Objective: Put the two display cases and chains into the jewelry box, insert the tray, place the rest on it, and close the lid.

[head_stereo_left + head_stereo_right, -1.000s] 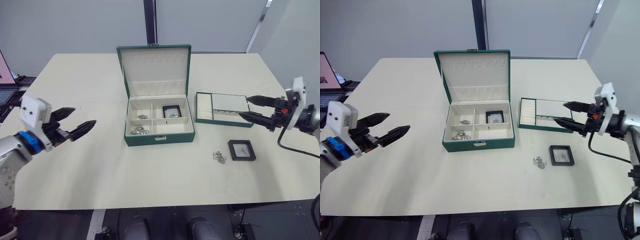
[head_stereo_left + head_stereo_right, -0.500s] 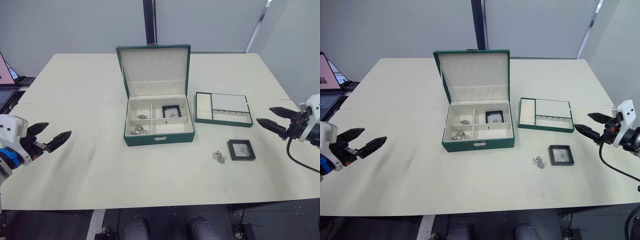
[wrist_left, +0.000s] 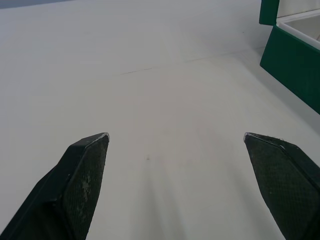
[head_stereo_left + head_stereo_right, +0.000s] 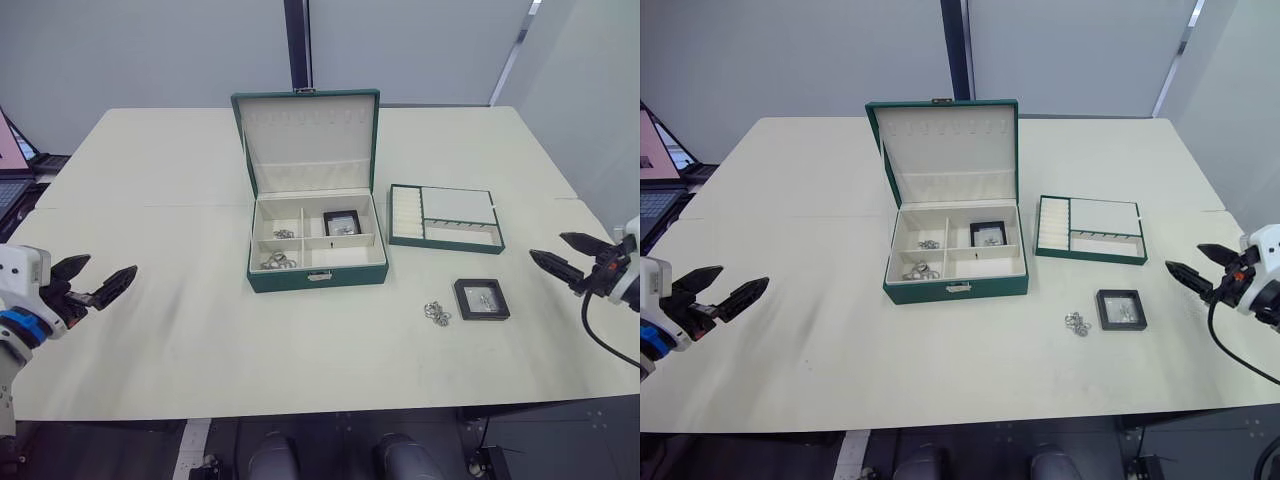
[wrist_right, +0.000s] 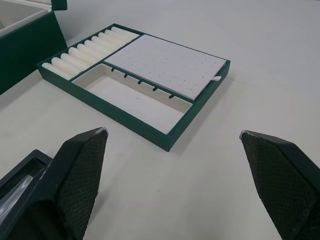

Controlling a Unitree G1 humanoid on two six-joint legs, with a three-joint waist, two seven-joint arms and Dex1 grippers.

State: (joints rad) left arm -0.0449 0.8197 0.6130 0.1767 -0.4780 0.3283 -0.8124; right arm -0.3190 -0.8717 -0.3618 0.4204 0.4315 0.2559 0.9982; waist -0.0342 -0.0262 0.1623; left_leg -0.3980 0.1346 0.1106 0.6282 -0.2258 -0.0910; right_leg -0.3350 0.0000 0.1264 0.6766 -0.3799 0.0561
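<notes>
While the box (image 4: 318,245) stands open mid-table with its lid (image 4: 308,140) upright, one case (image 4: 342,222) and chains (image 4: 279,261) lie inside.
The tray (image 4: 445,217) sits just right of it; a second case (image 4: 481,299) and a chain (image 4: 437,313) lie nearer on the table (image 4: 180,340). Left gripper (image 4: 97,283) and right gripper (image 4: 565,255), both spread and empty, hover at opposite edges.

I see an office or lab room: a pale bench (image 4: 180,340), plain grey wall panels (image 4: 130,50), a laptop (image 4: 658,150) beyond the bench's left edge.
</notes>
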